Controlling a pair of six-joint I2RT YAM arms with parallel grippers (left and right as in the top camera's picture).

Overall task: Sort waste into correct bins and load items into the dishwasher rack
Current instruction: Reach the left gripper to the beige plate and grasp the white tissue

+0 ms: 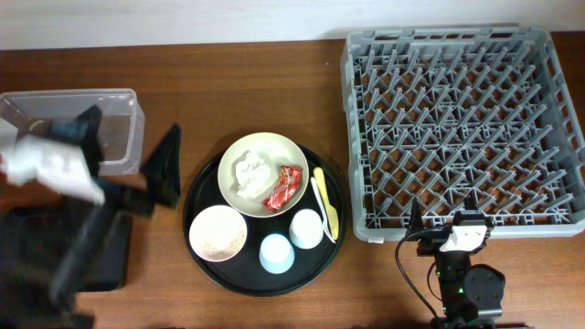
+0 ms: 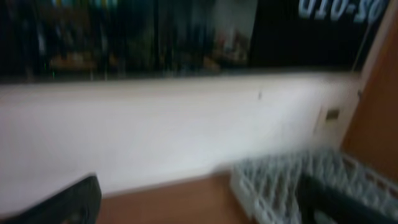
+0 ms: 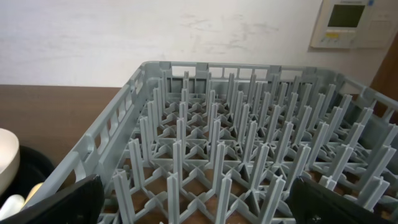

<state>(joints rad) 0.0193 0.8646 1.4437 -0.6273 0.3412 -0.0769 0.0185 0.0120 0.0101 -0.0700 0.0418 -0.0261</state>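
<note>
A round black tray (image 1: 199,187) carries a cream plate (image 1: 265,146) with a crumpled tissue (image 1: 250,171) and a red wrapper (image 1: 285,188). Beside them are a white bowl (image 1: 218,234) of rice, a white cup (image 1: 306,228), a light blue cup (image 1: 276,253) and a yellow fork and spoon (image 1: 324,203). The grey dishwasher rack (image 1: 462,128) fills the right side. My left gripper (image 1: 128,146) hangs open and blurred above the clear box (image 1: 119,114), left of the tray. Open and empty, my right gripper (image 1: 443,219) sits at the rack's near edge (image 3: 236,143).
A shallow black tray (image 1: 119,265) lies at the lower left, mostly hidden under my left arm. The left wrist view is blurred and shows the wall and a rack corner (image 2: 280,186). The plate's rim (image 3: 6,162) shows at the far left of the right wrist view.
</note>
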